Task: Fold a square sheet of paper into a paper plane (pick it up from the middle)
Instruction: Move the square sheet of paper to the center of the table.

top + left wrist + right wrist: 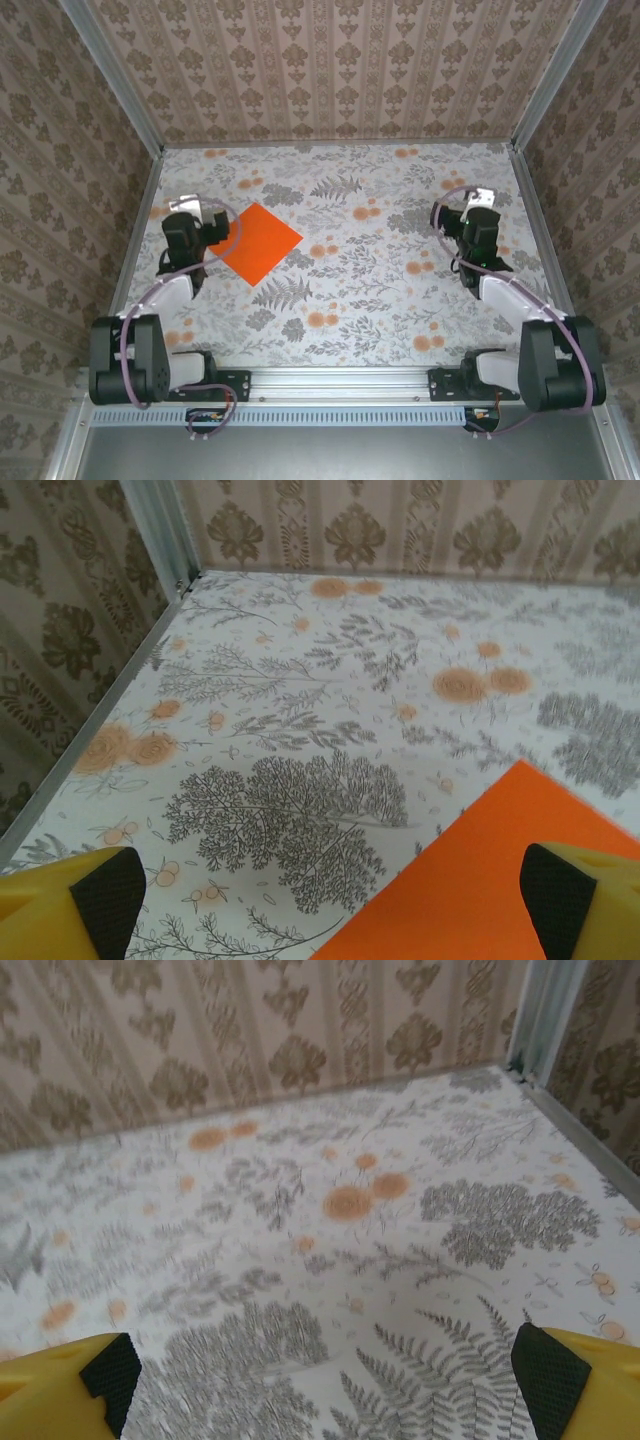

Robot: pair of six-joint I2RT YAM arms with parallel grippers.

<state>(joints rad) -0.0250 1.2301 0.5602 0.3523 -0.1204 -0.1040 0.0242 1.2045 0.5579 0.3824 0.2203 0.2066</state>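
One sheet: a thin, bright orange square of paper (260,242), flat and uncreased, lies corner-on like a diamond on the left half of the table, nearer its far edge.
Table: a matt white surface (380,290) printed with grey ferns and pale orange blooms.
Left gripper: the left gripper (200,222) is spread wide and holds nothing, poised at the sheet's left corner. In the wrist view (330,898) the orange paper (480,880) runs under its right-hand finger (565,895).
Right gripper: the right gripper (465,215) is also wide and empty (330,1380), near the table's right edge, well apart from the sheet.
Fingers: yellow bodies with black, finely textured pads.
Likely reason: the left arm sits closest, so it probably takes the pick. The open span suits pinching limp paper, though it is off the sheet's middle.
Stage: no fold made yet.
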